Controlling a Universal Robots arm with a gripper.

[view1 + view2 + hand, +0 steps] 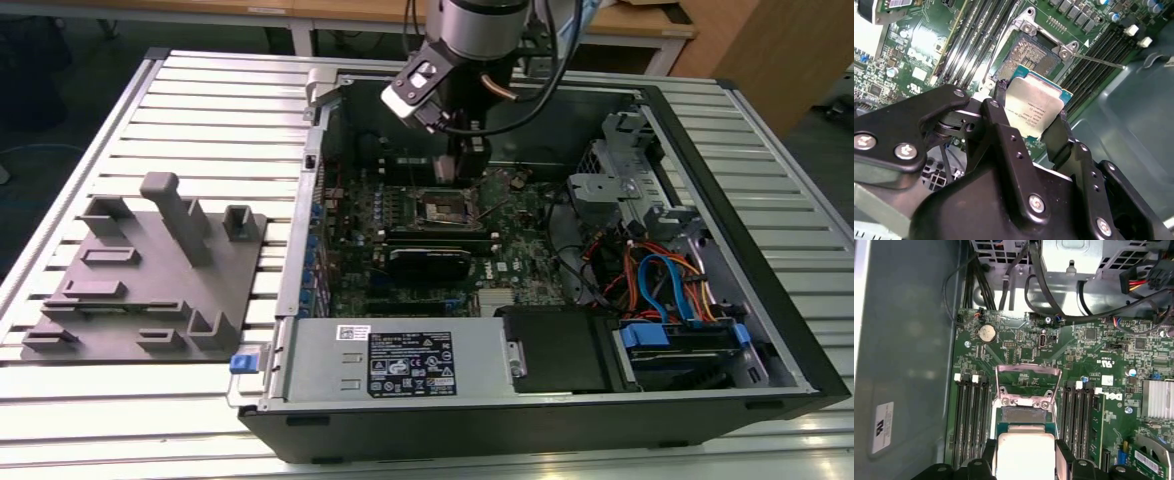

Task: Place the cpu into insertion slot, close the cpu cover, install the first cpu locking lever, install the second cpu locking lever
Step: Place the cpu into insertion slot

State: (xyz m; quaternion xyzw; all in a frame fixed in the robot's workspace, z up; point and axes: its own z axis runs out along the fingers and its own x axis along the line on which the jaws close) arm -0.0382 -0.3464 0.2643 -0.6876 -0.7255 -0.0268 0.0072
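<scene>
Black fingers (1004, 125) of the gripper (1031, 102) are clamping the small square silver-grey cpu (1036, 107) by two opposite edges, holding it over the dark, silver-rimmed insertion slot (1029, 55). The slot's thin silver cpu cover (1028, 369) is standing open on the green circuit board (1089, 355).

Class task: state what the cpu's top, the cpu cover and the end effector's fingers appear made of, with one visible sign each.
The cpu, top face: dull silver-grey metal, by its soft sheen. The cpu cover: thin bright metal, likely steel; it glints. The end effector, its fingers: matt black, plastic or coated metal, undecidable here.
</scene>
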